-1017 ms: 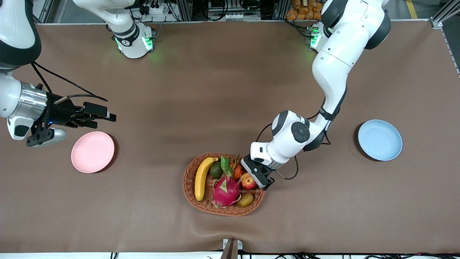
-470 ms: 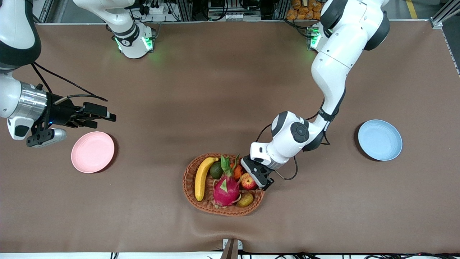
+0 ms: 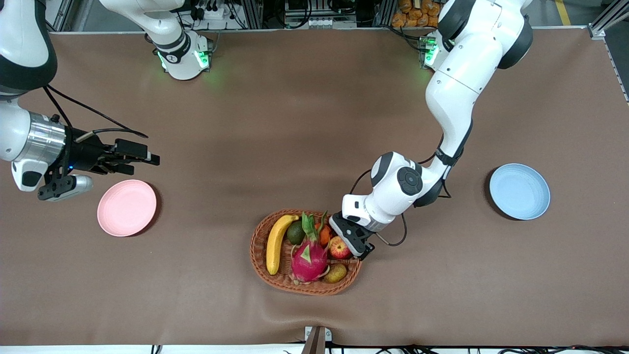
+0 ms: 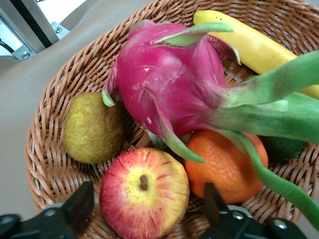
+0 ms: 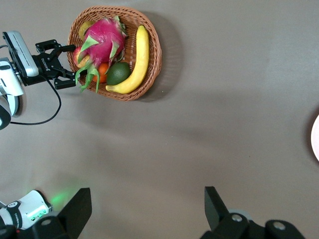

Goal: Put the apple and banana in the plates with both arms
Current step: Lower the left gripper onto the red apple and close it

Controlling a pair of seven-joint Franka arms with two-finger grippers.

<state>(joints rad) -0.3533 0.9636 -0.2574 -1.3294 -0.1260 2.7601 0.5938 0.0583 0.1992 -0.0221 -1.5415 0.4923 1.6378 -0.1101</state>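
Note:
The apple (image 3: 338, 248), red with yellow blotches, lies in the wicker basket (image 3: 255, 246) at the edge toward the left arm's end. My left gripper (image 3: 350, 240) is low over it and open. In the left wrist view the apple (image 4: 144, 191) sits between the two fingers (image 4: 79, 206) with small gaps on both sides. The banana (image 3: 275, 243) lies along the basket's edge toward the right arm's end. The pink plate (image 3: 127, 207) and the blue plate (image 3: 519, 191) are bare. My right gripper (image 3: 142, 163) is open and empty, up over the table beside the pink plate, waiting.
The basket also holds a pink dragon fruit (image 3: 308, 255), an orange fruit (image 3: 324, 235), a dark green avocado (image 3: 295, 232) and a brownish-yellow oval fruit (image 3: 335, 273). The orange (image 4: 224, 164) touches the apple. The right wrist view shows the basket (image 5: 154, 55) and the pink plate's rim (image 5: 316, 137).

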